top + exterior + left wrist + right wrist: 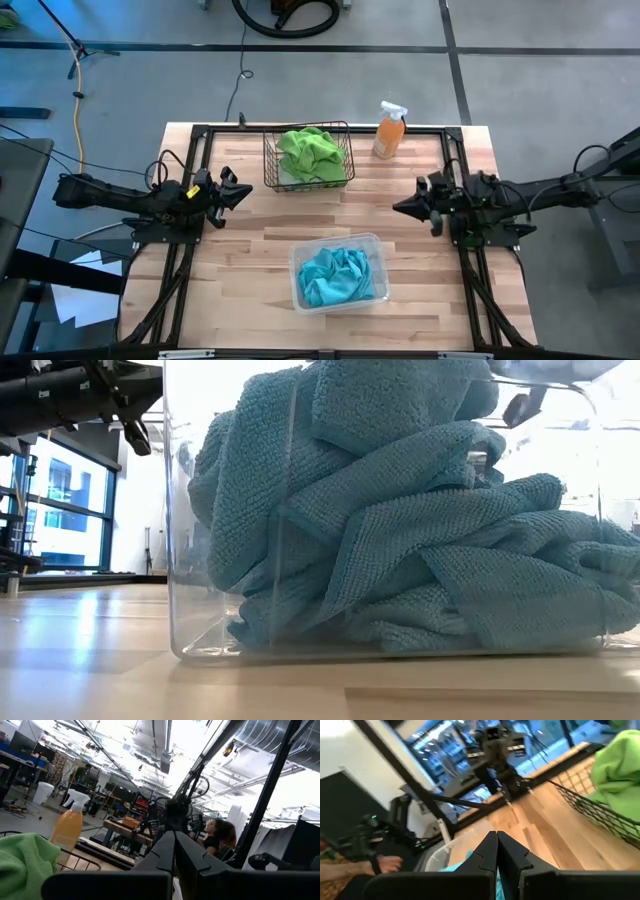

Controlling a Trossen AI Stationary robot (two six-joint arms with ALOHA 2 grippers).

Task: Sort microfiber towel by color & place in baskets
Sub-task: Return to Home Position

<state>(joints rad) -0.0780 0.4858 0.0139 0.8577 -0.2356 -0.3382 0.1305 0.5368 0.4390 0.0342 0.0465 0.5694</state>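
Now, from above, the black wire-mesh rectangular basket (268,165) sits at twelve o'clock on the pale wooden plank table (260,225), heaped with bright lime green microfiber towels (310,150). The clear plastic rectangular tub (296,262) at six o'clock holds the turquoise blue microfiber towels (340,277), and an orange plastic spray bottle (389,133) stands at one o'clock. The left gripper (243,192) waits at nine o'clock and the right gripper (400,207) at three, both apart from the cloths. At table level the turquoise pile fills the tub. Each wrist view shows its jaws pressed together on nothing. Sorting looks finished. The risk is the green heap: it rises over the basket's rim and could spill if an arm brushed it.
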